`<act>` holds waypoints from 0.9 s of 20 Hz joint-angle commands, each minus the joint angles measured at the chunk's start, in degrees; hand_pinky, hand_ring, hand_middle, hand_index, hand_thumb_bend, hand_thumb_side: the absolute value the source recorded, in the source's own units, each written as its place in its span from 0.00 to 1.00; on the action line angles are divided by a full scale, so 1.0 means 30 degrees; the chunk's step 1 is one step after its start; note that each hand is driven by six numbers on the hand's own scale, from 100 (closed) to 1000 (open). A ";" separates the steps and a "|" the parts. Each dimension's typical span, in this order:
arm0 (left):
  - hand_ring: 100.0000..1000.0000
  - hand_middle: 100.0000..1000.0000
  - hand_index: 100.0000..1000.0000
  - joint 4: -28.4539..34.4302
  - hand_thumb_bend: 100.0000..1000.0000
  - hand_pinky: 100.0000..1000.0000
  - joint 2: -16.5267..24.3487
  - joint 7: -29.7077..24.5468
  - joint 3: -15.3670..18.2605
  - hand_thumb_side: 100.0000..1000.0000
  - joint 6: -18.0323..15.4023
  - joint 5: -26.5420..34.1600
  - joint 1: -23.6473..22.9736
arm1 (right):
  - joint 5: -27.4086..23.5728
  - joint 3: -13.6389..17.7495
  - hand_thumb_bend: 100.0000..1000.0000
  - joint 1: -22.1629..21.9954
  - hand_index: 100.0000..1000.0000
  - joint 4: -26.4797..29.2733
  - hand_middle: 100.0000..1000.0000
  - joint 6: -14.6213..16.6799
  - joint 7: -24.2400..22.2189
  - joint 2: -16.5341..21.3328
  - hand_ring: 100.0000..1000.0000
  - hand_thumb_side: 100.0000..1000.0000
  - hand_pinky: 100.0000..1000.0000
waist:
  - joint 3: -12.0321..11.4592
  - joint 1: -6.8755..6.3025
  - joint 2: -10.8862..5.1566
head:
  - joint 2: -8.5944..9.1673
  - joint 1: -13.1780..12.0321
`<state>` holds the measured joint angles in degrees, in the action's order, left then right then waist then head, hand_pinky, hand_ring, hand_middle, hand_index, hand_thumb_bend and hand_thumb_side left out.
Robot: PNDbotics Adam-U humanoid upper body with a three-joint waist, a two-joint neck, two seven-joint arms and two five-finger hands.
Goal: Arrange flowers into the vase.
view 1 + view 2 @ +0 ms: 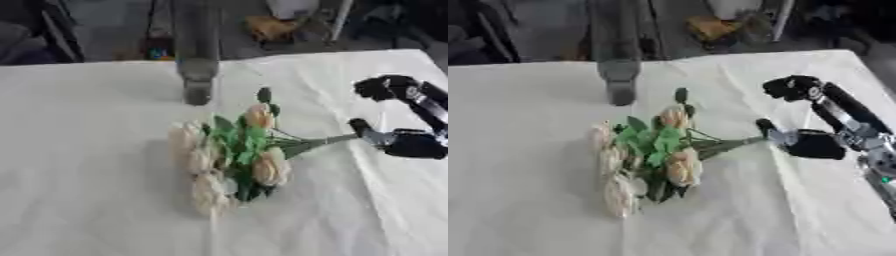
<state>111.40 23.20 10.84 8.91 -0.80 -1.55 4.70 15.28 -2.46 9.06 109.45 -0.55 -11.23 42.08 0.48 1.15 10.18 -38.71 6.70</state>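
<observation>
the right hand (811, 142) is open at the stem end of the bouquet (232, 157), whose blooms lie on the table (79, 165) to its left; the grey vase (197, 75), farther left and beyond, holds nothing yet.

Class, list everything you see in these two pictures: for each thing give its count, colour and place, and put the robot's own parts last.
Bouquet of flowers: one, cream blooms with green leaves, lying on its side mid-table, stems pointing right.
Vase: one, grey and tall, standing behind the bouquet near the table's far edge.
Tablecloth: one, white and creased, covering the table.
Clutter beyond the table: blurred, dark with an orange-brown patch; too unclear to count.
Right robot hand: one, black and silver, at the table's right, open at the stem ends, not gripping them.
Left robot hand: not in view.
</observation>
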 commanded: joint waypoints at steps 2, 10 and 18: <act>0.68 0.65 0.68 0.0167 0.49 0.63 0.0264 -0.0089 0.0172 0.69 -0.0057 0.0050 0.0175 | 0.0397 0.0021 0.20 0.0163 0.85 0.0218 0.74 -0.0014 -0.0099 0.0621 0.79 0.21 0.80 | -0.0037 0.0019 -0.0267 | -0.0116 0.0031; 0.68 0.65 0.69 0.0155 0.50 0.63 0.0244 -0.0122 0.0179 0.69 -0.0082 0.0051 0.0181 | 0.0450 -0.0295 0.19 0.0232 0.85 -0.0102 0.74 -0.0131 -0.0086 0.0432 0.79 0.22 0.80 | -0.0063 0.0019 -0.0326 | -0.0094 -0.0004; 0.69 0.65 0.69 0.0137 0.50 0.63 0.0259 -0.0173 0.0168 0.69 -0.0097 0.0046 0.0196 | 0.0930 -0.0716 0.19 0.0385 0.85 -0.0561 0.74 -0.0273 -0.0153 0.0223 0.78 0.23 0.80 | -0.0139 0.0023 -0.0368 | -0.0172 0.0049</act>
<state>111.38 23.17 10.58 8.91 -1.02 -1.55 4.70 17.30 -4.90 9.59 107.64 -1.24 -11.73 41.77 0.05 1.24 9.87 -38.74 6.70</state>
